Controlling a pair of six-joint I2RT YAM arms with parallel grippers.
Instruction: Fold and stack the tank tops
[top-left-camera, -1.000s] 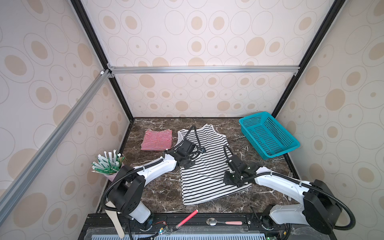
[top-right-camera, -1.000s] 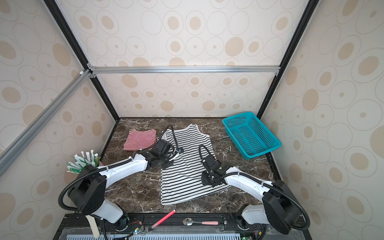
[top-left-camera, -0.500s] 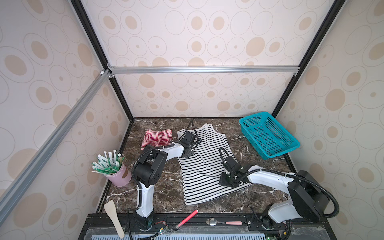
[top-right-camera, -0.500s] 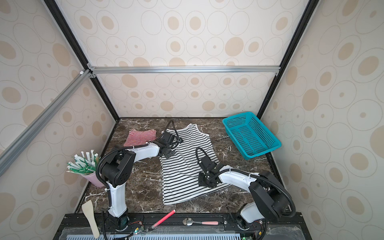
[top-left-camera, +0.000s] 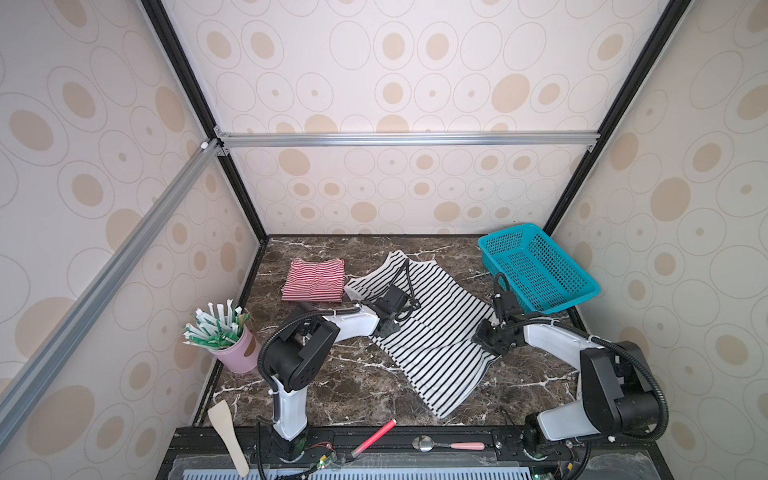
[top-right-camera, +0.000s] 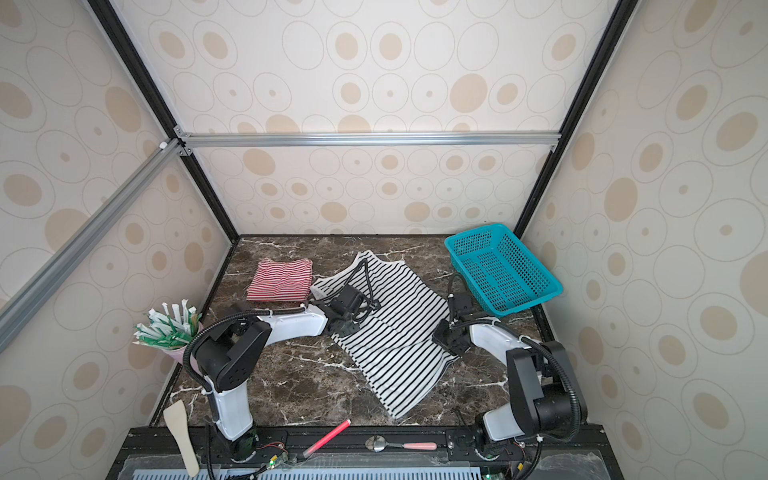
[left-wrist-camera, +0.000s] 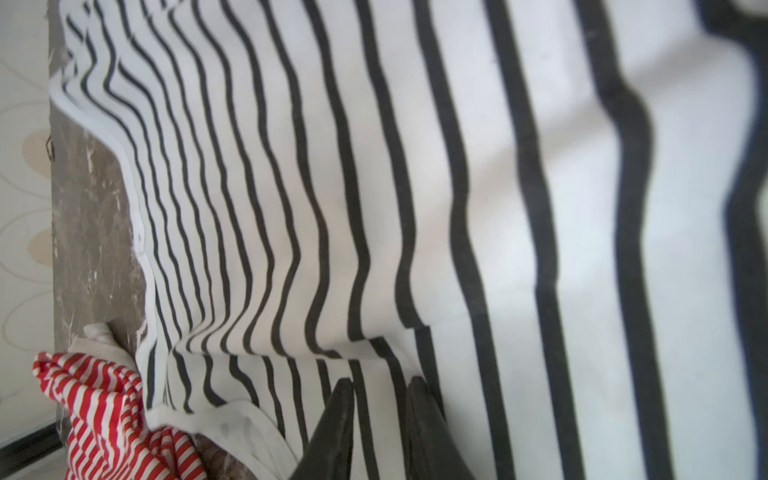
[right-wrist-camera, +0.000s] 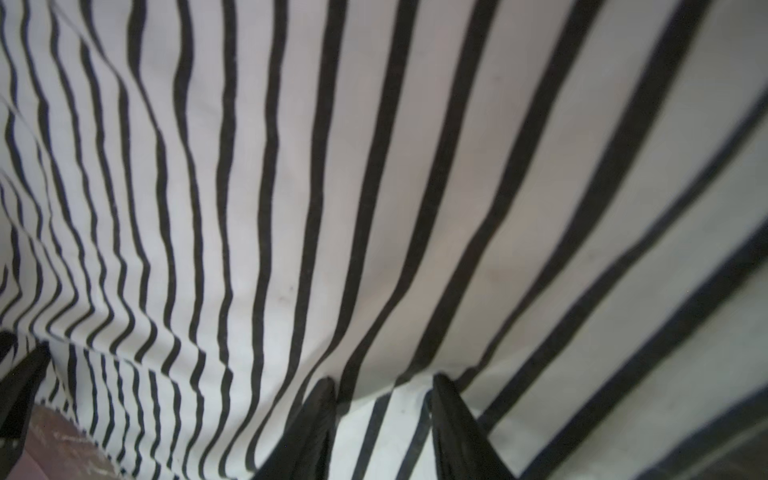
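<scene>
The black-and-white striped tank top (top-left-camera: 436, 357) lies spread slantwise across the dark marble table in both top views. My left gripper (top-left-camera: 384, 328) sits at its left edge and is shut on a fold of the cloth (left-wrist-camera: 291, 166); the black fingers (left-wrist-camera: 343, 399) stand close together in the left wrist view. At the opposite edge my right gripper (top-left-camera: 486, 340) pinches a raised fold of the striped cloth (right-wrist-camera: 332, 166). Stripes fan out from my right gripper (right-wrist-camera: 382, 380). The red-and-white tank top (top-left-camera: 314, 280) lies folded at the back left, its edge (left-wrist-camera: 112, 415) showing in the left wrist view.
A teal mesh basket (top-left-camera: 536, 270) stands at the back right, just behind the right arm. A pink cup of green-and-white sticks (top-left-camera: 237, 349) is at the left edge. Along the front rail lie a wooden spatula (top-left-camera: 228, 436), a red pen (top-left-camera: 374, 436) and a spoon (top-left-camera: 449, 445).
Both grippers have moved rightwards, dragging the black-and-white tank top. It lay nearly straight a second ago and now slants, its hem toward the front right. The red top has not moved.
</scene>
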